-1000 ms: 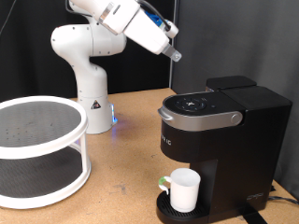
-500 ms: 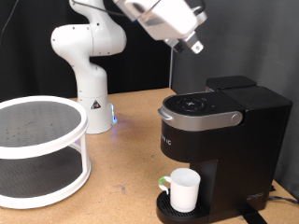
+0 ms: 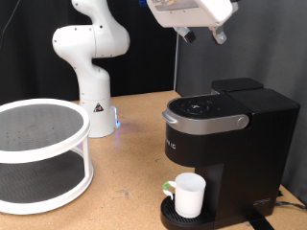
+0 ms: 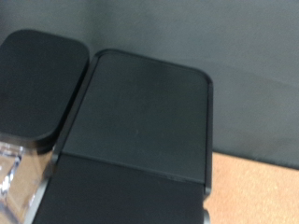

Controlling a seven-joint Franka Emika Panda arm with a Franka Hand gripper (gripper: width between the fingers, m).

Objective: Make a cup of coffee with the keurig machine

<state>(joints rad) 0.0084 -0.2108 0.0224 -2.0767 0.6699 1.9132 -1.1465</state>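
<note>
Gripper: the gripper (image 3: 203, 35) hung at the exterior view's top, high above the keurig machine (image 3: 228, 153) and well clear of it. Two dark fingertips (image 3: 220, 37) pointed down with a gap between them, nothing held; its fingers did not show in the wrist view.
Keurig machine: stood on the wooden table (image 3: 125, 182) at the exterior view's right, lid down, silver-rimmed head facing the exterior view's left. The wrist view showed its flat black top (image 4: 145, 117) from above and part of its clear water reservoir, with the grey backdrop behind and a strip of table at one corner.
Cup: the white cup (image 3: 189, 195) stood upright on the round drip tray (image 3: 169, 217), under the head, untouched.
Around: a white two-tier round rack (image 3: 40, 153) sat at the exterior view's left, well apart from the machine. The arm's white base (image 3: 94, 113) stood behind, between rack and machine.
In the way: the machine's overhanging head sat directly above the cup.
</note>
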